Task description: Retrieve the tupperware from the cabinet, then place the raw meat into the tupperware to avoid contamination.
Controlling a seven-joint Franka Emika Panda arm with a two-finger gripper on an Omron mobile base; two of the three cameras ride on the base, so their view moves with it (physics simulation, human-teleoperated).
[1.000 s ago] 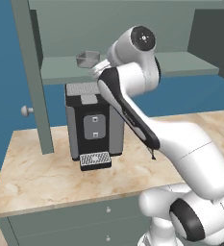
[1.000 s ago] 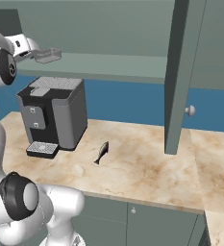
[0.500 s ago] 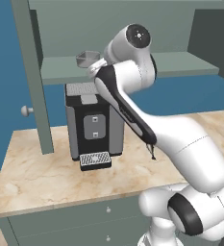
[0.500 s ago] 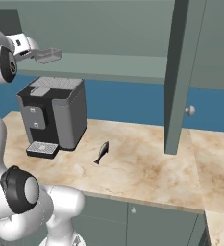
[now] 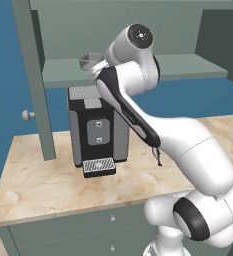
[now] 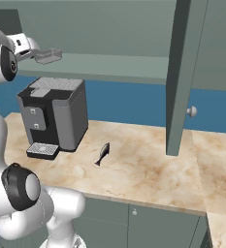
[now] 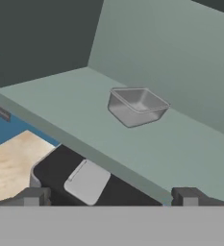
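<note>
Tool [image 7: 108, 196] (jaws apart, holding nothing) faces the tupperware [image 7: 137, 106] on the cabinet [image 7: 180, 144] shelf.

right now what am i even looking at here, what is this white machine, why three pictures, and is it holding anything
It is a white robot arm in a computer-rendered kitchen. Two pictures come from cameras on its base, behind it to the left and right. The third comes from a camera on its hand, looking along the gripper; the two dark stubs at the bottom are its fingertips.

The arm reaches up into an open grey-green cabinet. On the cabinet's bottom shelf sits a small clear tupperware. The gripper is open and holds nothing; the container lies ahead of it, untouched.

On the marble counter stand a black coffee machine and, to its right, a tiny dark fish, the raw meat.
</note>
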